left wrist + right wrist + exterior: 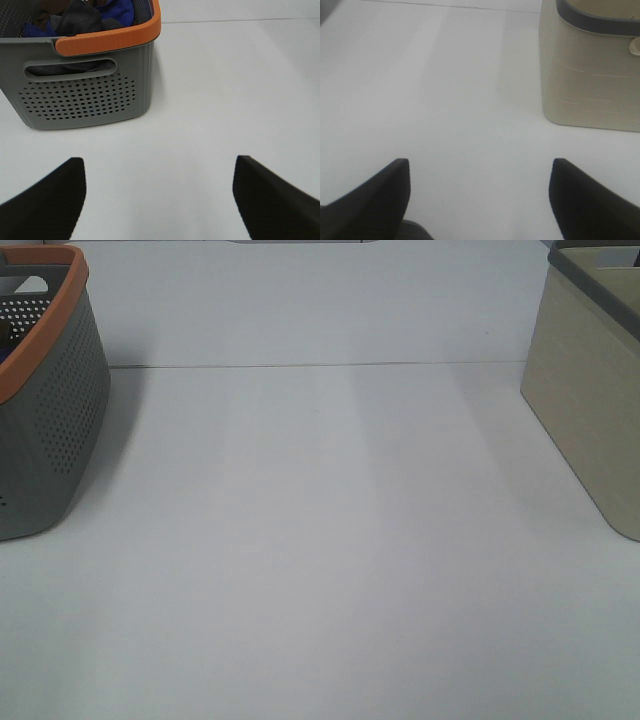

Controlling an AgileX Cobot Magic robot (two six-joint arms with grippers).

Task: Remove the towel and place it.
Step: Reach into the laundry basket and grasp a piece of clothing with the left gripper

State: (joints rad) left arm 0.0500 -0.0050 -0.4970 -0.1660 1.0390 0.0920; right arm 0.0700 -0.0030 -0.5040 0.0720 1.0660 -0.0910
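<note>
Exterior high view. White bench (320,560) fills the frame. Grey basket (55,430), perforated wall with an orange rim, stands at the left edge. Beige basket (590,410) with a dark rim stands at the right edge, well apart from the grey one. The contents of both are mostly hidden from here, and the towel cannot be made out.

Left wrist view. Left gripper (160,200) is spread wide, its two dark fingers (47,202) at the frame's lower corners. Only bare bench shows between them, and they hold and touch no object. The gripper points toward the grey basket (85,100), which stands ahead and off to one side, apart from the fingers. The towel (80,17), dark charcoal and bunched, lies inside the basket against a blue cloth (117,9). More dark cloth shows through the handle slot.

Right wrist view. Right gripper (480,200) is likewise spread wide, with its fingers (370,200) apart over bare bench and gripping no object. The beige basket (587,75) stands ahead and to one side, clear of the fingers. Only a little of its inside is visible.
</note>
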